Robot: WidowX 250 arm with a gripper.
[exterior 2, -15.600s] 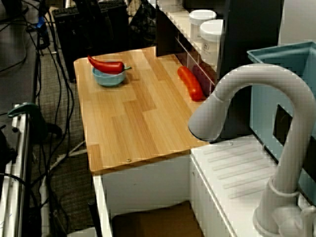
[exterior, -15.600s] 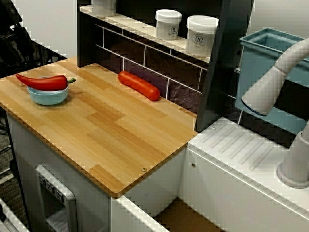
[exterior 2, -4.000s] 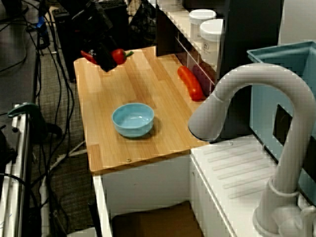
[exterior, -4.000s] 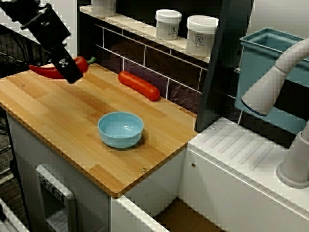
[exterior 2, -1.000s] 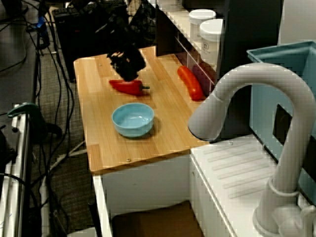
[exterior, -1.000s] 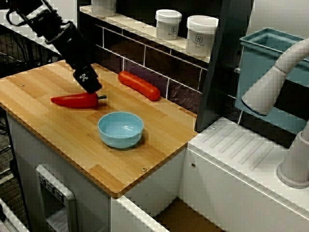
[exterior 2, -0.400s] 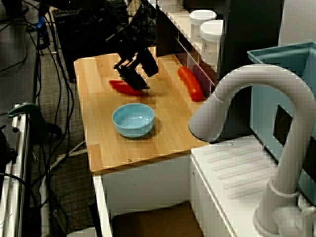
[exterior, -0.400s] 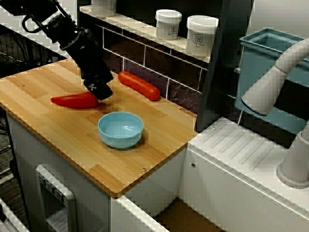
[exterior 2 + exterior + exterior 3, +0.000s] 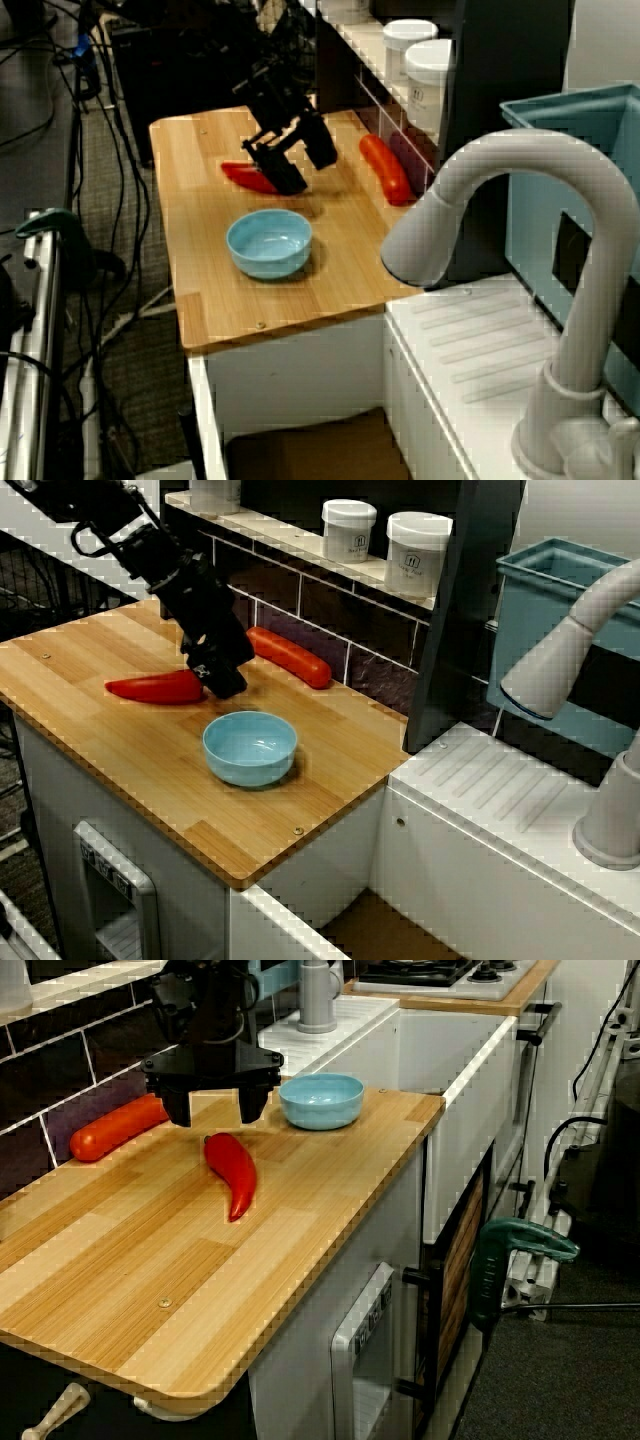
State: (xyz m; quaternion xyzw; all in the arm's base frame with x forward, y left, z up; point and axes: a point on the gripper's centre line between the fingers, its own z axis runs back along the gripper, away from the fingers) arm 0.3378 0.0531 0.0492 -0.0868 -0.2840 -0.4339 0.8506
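A red chilli pepper point(image 9: 155, 688) point(image 9: 250, 178) point(image 9: 232, 1168) lies flat on the wooden counter point(image 9: 120, 750). My black gripper point(image 9: 222, 685) point(image 9: 307, 170) point(image 9: 215, 1115) hangs low just past the pepper's stem end, open, with nothing between its fingers. In the view along the counter the two fingers straddle bare wood above the stem. An empty light blue bowl point(image 9: 250, 748) point(image 9: 269, 243) point(image 9: 321, 1100) stands a short way in front of the gripper. A long red sausage point(image 9: 288, 656) point(image 9: 386, 168) point(image 9: 115, 1127) lies against the tiled back wall, just behind the gripper.
Two white jars point(image 9: 349, 530) point(image 9: 417, 553) stand on the shelf over the dark tiles. To the right are a white sink top with a grey tap point(image 9: 560, 660) and a teal bin point(image 9: 545, 600). A green clamp point(image 9: 520, 1250) sits on the metal rail in front of the counter.
The pepper, held in the air 4 s ago, now lies on the wood. Over the last second the open gripper slid from above its stem end toward the sausage. The bowl stayed put.
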